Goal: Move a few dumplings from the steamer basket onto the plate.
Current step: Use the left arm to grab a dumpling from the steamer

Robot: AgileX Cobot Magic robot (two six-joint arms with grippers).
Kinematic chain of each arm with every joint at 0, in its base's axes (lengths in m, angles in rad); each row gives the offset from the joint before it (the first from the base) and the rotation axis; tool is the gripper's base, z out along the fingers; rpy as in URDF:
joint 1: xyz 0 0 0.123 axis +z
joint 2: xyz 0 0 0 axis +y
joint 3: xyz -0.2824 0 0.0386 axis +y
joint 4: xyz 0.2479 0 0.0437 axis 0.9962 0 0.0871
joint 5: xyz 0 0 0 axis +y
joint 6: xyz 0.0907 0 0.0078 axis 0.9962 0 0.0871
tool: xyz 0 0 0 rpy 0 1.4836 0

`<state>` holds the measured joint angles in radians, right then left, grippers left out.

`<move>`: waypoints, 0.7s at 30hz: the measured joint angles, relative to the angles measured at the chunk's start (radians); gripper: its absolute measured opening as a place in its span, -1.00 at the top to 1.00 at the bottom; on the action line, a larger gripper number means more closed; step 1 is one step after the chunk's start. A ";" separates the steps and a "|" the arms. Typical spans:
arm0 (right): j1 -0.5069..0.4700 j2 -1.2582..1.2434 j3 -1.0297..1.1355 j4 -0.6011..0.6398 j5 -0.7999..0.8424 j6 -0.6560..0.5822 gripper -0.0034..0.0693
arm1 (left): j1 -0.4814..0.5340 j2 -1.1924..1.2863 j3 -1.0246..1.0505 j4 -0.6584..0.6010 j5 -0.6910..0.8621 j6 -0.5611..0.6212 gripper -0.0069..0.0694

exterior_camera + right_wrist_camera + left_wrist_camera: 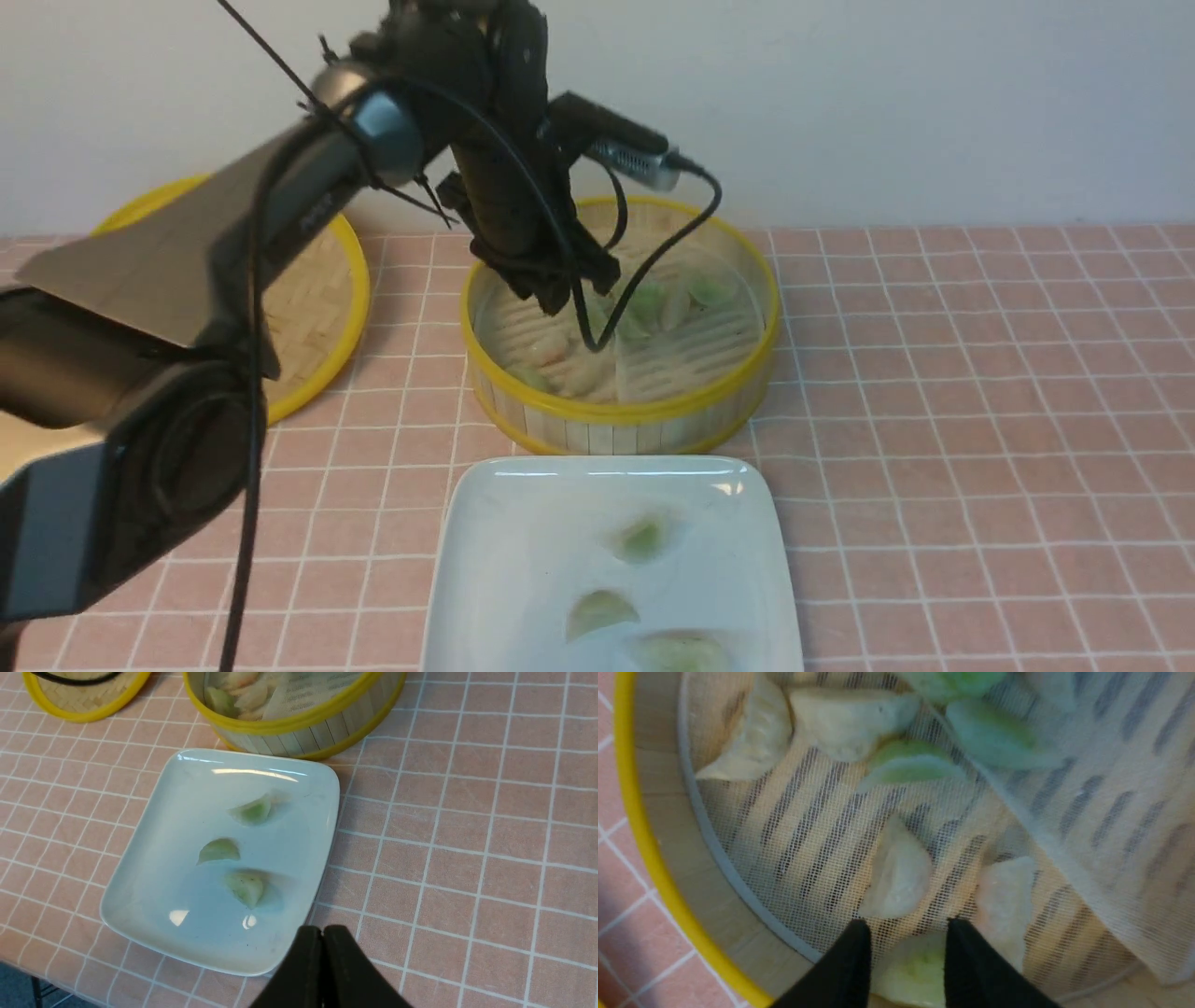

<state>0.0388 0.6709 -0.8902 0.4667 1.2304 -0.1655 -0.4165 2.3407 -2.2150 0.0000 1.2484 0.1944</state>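
The steamer basket [621, 411] holds several dumplings on a white mesh liner. My left gripper [558, 297] reaches down into it. In the left wrist view that gripper [908, 926] is open, its black fingers standing either side of a greenish dumpling [911, 970] near the basket wall [640, 835]. A pale dumpling [899, 877] lies just beyond the tips. The white plate [523, 523] in front of the basket carries three green dumplings [253, 811], [218, 850], [245, 887]. My right gripper [322, 931] is shut and empty, hovering off the plate's [159, 858] near corner.
A flat woven lid [317, 308] with a yellow rim lies left of the basket. One part of the mesh liner [1087, 812] is folded up over the basket floor. A black cable [644, 271] from the left arm dangles into the basket. Pink tiled cloth covers the table.
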 joint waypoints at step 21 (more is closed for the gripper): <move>0.000 0.000 0.000 0.006 -0.002 -0.007 0.95 | 0.000 0.091 -0.066 0.030 -0.018 -0.002 0.42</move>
<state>0.0388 0.6709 -0.8902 0.4727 1.2284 -0.1722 -0.4165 2.4319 -2.2815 0.0297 1.2309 0.1925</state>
